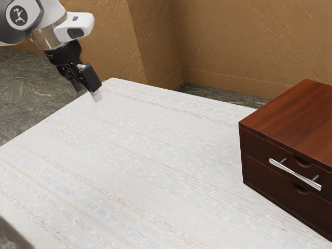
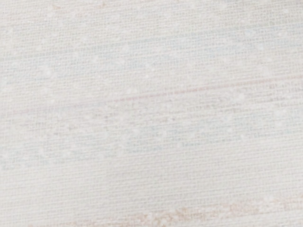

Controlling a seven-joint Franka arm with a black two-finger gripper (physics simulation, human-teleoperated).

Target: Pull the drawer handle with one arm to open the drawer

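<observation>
A: What's around? Anything in the way?

B: Pale table (image 1: 145,166), bare between the arm (image 1: 46,26) and the target. Dark wood cabinet (image 1: 295,119) sits at the table's edge on the exterior view's right. Two drawer fronts, both flush with the carcass. Silver drawer handle (image 1: 294,174) runs across the front near the seam between them. Can't tell which front it's fixed to. Nothing stands between the pincer and the handle.

A: Pincer?

B: Pincer (image 1: 95,95) is at the exterior view's upper left, angled down over the table's far corner, well apart from the cabinet. It's seen side-on, so I can't tell whether it's spread or pressed together. Nothing held, and it's not touching anything I can see.

A: Wrist cam?

B: Table surface (image 2: 151,113) under the hand, woven pale texture.
</observation>
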